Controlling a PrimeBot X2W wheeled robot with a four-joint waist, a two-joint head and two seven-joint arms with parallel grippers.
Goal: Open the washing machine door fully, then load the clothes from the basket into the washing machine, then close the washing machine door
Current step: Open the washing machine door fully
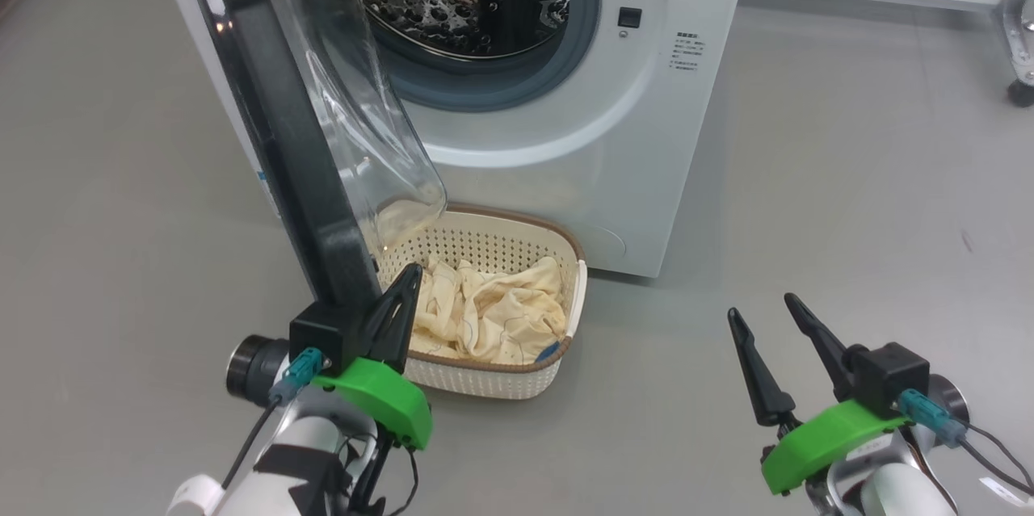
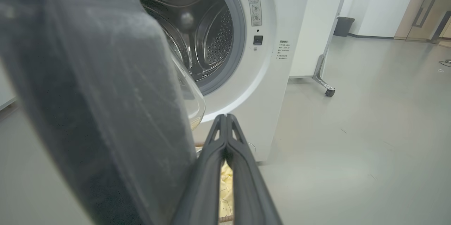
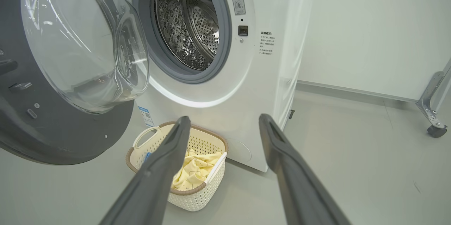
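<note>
Washing machine door (image 1: 275, 120), rigid and probably weighty, stands partly swung out with the closed left hand (image 1: 410, 274) at its rim, the likeliest place to push, while soft, light clothes (image 1: 493, 314), best pinched at a raised fold, fill the basket (image 1: 485, 383) and the right hand (image 1: 761, 308) waits spread open.

Grey floor (image 1: 808, 193), 2 main items on it
The white washing machine (image 1: 565, 169) was stood on the smooth floor, and the cream basket (image 1: 485, 379) was set just in front of its base. A wheeled metal leg (image 1: 1019, 88) was seen to the right, and a dark bin (image 2: 342, 26) farther off.
</note>
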